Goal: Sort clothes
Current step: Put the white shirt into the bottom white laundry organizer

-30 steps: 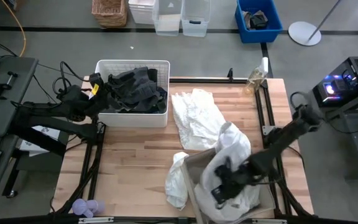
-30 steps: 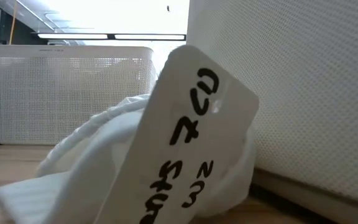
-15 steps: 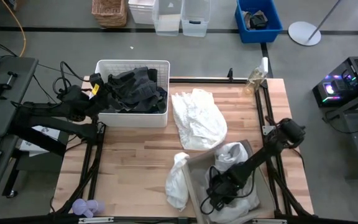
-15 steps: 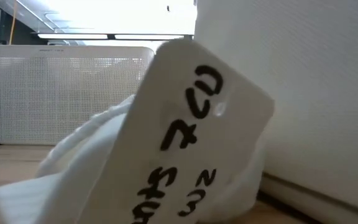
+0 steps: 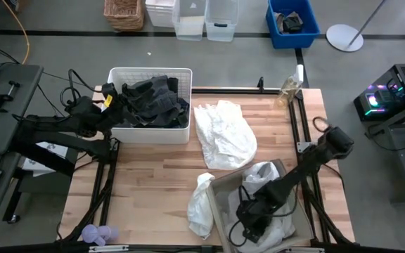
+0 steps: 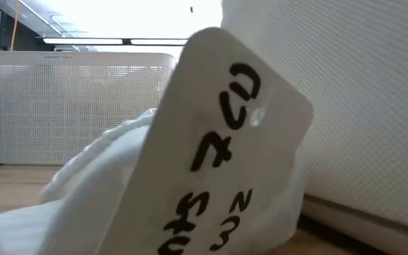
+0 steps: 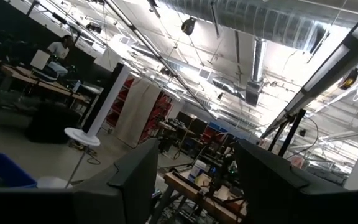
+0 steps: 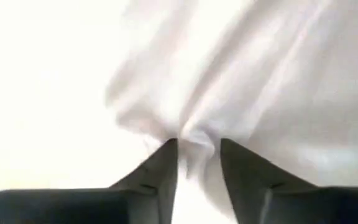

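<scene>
**Sorting: white garment in box**

Right tool (image 5: 248,216): opening to let go of a white garment (image 8: 241,81), inside the beige box (image 5: 220,190) at the counter's (image 5: 146,183) near edge. Left tool (image 5: 111,98): parted, idle beside the basket (image 5: 150,72) of dark clothes (image 5: 153,98). Right arm nearer.

Two dark arms are working at one wooden bench (image 5: 153,183), each carrying one claw: the left claw (image 5: 108,95) and the right claw (image 5: 248,214). One white basket (image 5: 150,130) is holding a heap of dark clothes (image 5: 153,102); separate pieces cannot be counted. One beige box (image 5: 223,193) is holding one white garment (image 5: 266,176). Two more white garments are lying on the bench: a spread one (image 5: 223,133) and a bunched one (image 5: 201,204). One handwritten tag (image 6: 218,156) is showing in the low view.
</scene>
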{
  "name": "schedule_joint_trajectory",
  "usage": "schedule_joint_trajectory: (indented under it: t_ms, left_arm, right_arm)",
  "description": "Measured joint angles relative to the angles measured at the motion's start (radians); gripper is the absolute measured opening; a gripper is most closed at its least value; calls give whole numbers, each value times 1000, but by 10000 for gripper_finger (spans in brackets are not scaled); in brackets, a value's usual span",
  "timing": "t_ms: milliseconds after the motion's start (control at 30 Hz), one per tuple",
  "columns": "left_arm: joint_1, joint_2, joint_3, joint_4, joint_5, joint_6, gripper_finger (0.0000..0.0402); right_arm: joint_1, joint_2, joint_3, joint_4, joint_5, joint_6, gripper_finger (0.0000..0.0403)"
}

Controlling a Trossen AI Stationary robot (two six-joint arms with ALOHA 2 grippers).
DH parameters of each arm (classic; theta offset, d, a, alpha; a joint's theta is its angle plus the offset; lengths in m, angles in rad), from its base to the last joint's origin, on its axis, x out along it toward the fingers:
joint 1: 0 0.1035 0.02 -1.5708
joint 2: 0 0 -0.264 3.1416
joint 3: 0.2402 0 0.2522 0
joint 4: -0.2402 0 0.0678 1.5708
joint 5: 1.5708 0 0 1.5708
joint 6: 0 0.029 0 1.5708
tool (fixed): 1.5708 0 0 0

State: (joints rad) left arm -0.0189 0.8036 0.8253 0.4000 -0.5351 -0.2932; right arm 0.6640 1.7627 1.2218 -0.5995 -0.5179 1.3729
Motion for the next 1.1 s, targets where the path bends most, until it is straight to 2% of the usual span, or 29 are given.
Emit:
schedule_joint_trajectory:
  t_ms: [233, 467, 567, 667, 733, 767, 867, 933, 1000, 1100]
  left_arm:
    - [0, 0, 0, -14, 1, 5, 201]
    - [0, 0, 0, -15, 1, 9, 201]
    - [0, 0, 0, -15, 1, 9, 201]
    - [0, 0, 0, -15, 1, 9, 201]
    - [0, 0, 0, -15, 1, 9, 201]
    - [0, 0, 0, -15, 1, 8, 201]
    - [0, 0, 0, -22, 1, 7, 201]
    - [-1, 0, 0, -32, 15, 6, 201]
    - [-1, 0, 0, -41, 40, -20, 201]
    - [-2, 0, 0, -47, 63, -55, 201]
  right_arm:
    - [7, -107, 191, -259, 15, -46, 190]
    - [-3, -170, 417, -374, 216, -33, 206]
    - [-22, -172, 509, -329, 420, -39, 206]
    - [-82, -174, 615, -287, 749, -173, 206]
    - [-153, -169, 679, -387, 915, -256, 206]
    - [-199, -162, 706, -484, 963, -263, 206]
    - [-376, -134, 727, -788, 987, -175, 206]
    - [-507, -100, 717, -894, 966, -208, 206]
    - [-622, -65, 691, -904, 929, -308, 206]
    - [-749, 1, 641, -801, 868, -463, 206]
